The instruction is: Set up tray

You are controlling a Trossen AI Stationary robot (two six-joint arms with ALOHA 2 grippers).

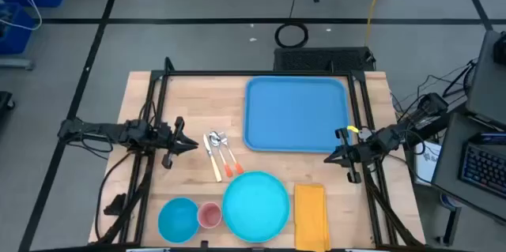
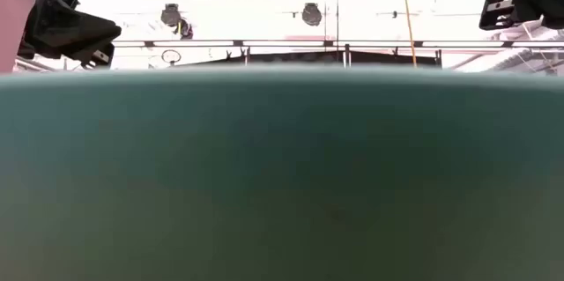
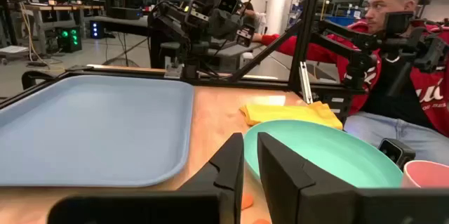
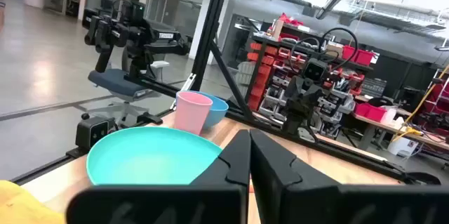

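**Op:** Tray (image 1: 296, 114) sits at the far centre of the table (image 1: 142, 110), flat, nothing on it. Left gripper (image 1: 190, 144) hangs just beside the cutlery (image 1: 219, 154), fingers nearly together w/ only a slim gap, holding nothing. Right gripper (image 1: 333, 157) is off the tray's near right corner, fingers pressed fully together, also empty.

**Tech:** So nothing loaded yet. What's along the near edge?

**Op:** Blue bowl (image 1: 179, 217), pink cup (image 1: 209, 216), turquoise plate (image 1: 255, 203), yellow napkin (image 1: 311, 215), in a row. Cutlery lies between plate and left arm. Low view is mostly blocked by the plate rim, so I can't judge heights from there.

**Tech:** First pick, I'd guess cutlery w/ the left, since it's closest. Tips?

**Op:** Spread the fingers before dropping, they're too narrow now. Pieces lie touching, orange handles toward the plate, so aim at one handle end, not the bunch. Come straight down, close slow; flat metal on wood prob. slips.

**Tech:** And the right?

**Op:** Napkin is near it. Keep it clear of the tray rim when it swings over, and don't cross the left arm's path.
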